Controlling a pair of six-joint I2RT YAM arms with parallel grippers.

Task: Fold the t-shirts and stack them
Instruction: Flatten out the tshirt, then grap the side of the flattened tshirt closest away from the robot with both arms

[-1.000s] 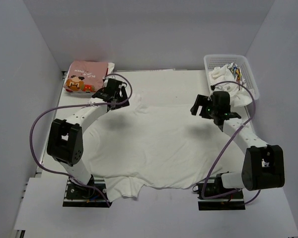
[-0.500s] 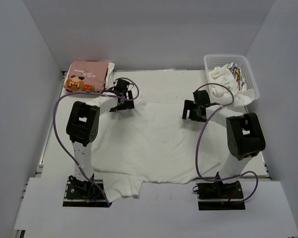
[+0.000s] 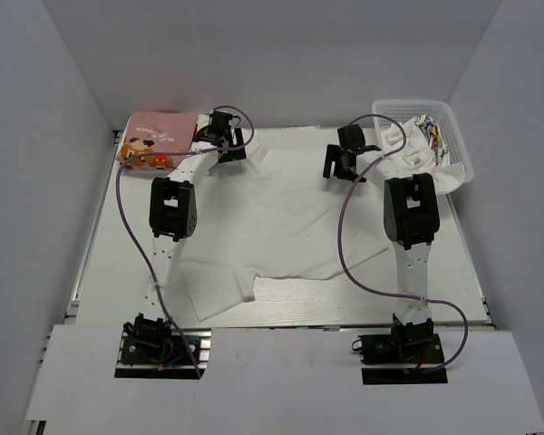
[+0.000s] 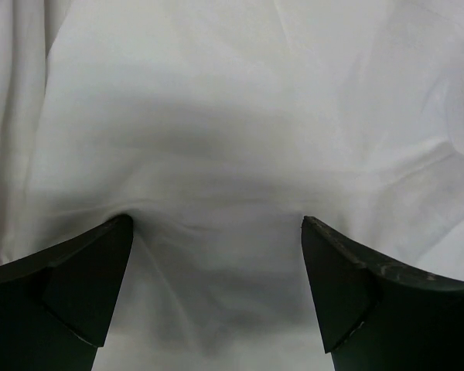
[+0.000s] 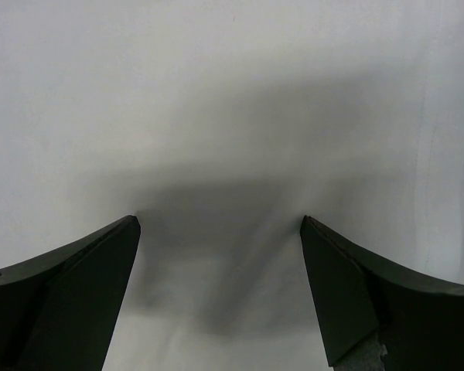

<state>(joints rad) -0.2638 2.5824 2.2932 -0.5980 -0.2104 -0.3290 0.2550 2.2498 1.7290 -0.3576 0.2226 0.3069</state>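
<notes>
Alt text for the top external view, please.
Both arms stretch across a large white t-shirt spread on the table, left gripper and right gripper near its far edge. A folded pink t-shirt lies far left; a white basket of cloth far right.

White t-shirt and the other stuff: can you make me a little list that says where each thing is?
white t-shirt: spread out in the middle
pink t-shirt: folded, far left corner
basket: far right corner, with crumpled cloth inside
left gripper: open, fingers down at the white t-shirt, near its far left part
right gripper: open, just above the white t-shirt, near its far right part
</notes>
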